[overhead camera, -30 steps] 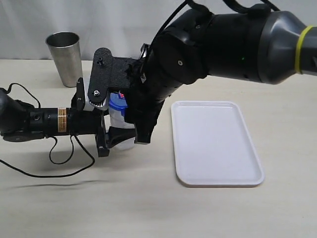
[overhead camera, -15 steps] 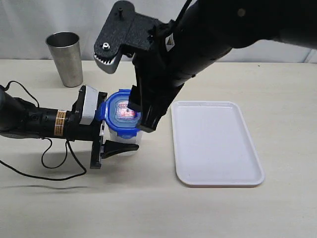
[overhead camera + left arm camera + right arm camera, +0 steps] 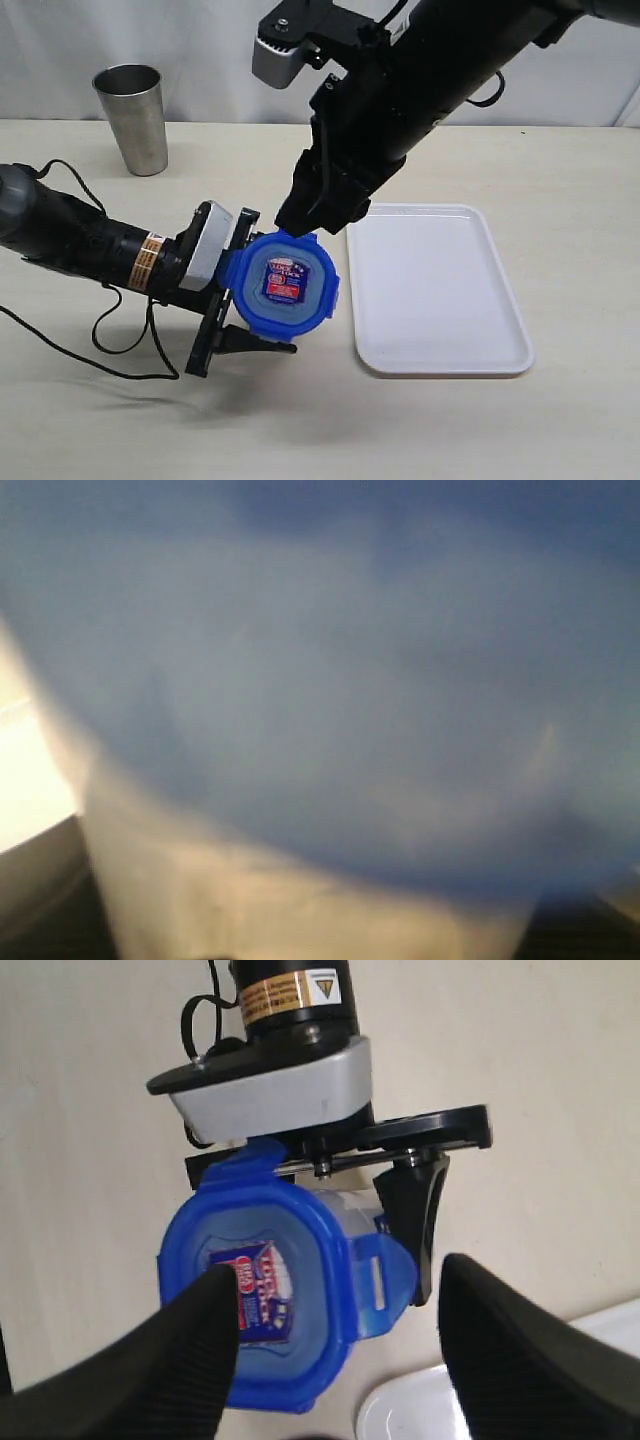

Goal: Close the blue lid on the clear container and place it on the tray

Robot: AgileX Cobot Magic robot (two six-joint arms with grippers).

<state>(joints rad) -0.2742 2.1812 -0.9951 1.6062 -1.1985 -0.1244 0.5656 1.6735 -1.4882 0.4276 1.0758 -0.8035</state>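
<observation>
I have the left fingers (image 3: 252, 345) pinched on the clear container (image 3: 347, 1208), one black finger pressed flat along its side where my right wrist camera shows it, the other mostly hidden behind the cap. The container is tipped well over rather than upright, and the blue lid (image 3: 290, 285) sits on its mouth, turned toward the near edge of the counter (image 3: 300, 430) so the red-and-white sticker (image 3: 284, 279) faces the exterior camera. In the right wrist view one slotted flap (image 3: 376, 1281) juts out from the lid's rim; I cannot tell whether any flap is snapped down. The right fingers (image 3: 200, 1340) are spread wide with nothing between them, hanging just above the lid on the far side; whether they touch it I cannot tell. My left wrist camera gives only a blue and pale blur, too close to read. The container and lid are around the middle of the counter, just beside the left rim of the tray (image 3: 440, 290) but apart from it. The tray lies flat toward the right edge, its white surface bare. A steel cup (image 3: 132, 118) stands upright near the far left corner, and a black cable (image 3: 120, 335) loops on the counter under the left arm.
</observation>
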